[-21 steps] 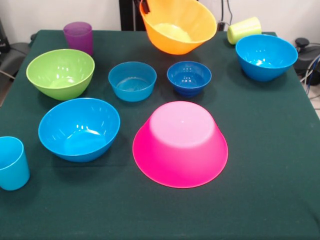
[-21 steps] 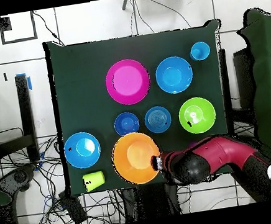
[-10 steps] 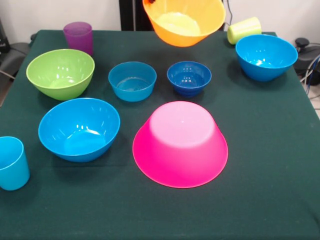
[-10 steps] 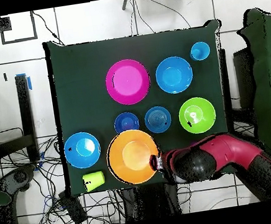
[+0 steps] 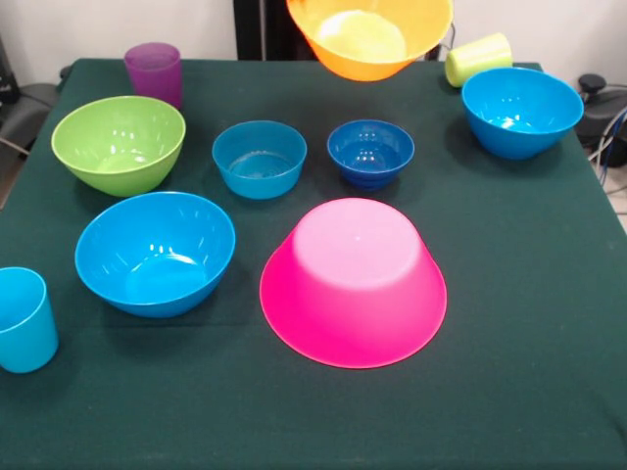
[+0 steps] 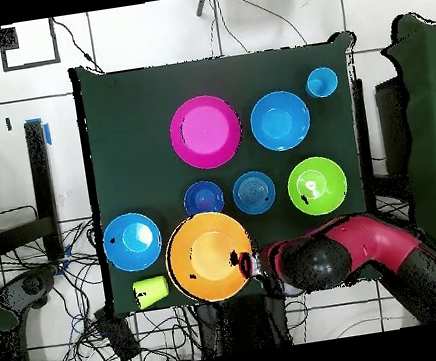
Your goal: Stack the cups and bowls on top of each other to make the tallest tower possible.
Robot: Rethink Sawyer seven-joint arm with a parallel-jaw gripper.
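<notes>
Orange bowl (image 5: 370,37) hangs tilted off the table (image 5: 529,294), gripper (image 6: 245,260) clamped on its rim, pink bowl (image 5: 353,281) upside-down nr front.

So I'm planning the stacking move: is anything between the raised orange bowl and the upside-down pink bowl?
Yes. The small dark-blue bowl sits between the orange bowl and the pink bowl, but the orange one is raised above it.
</notes>
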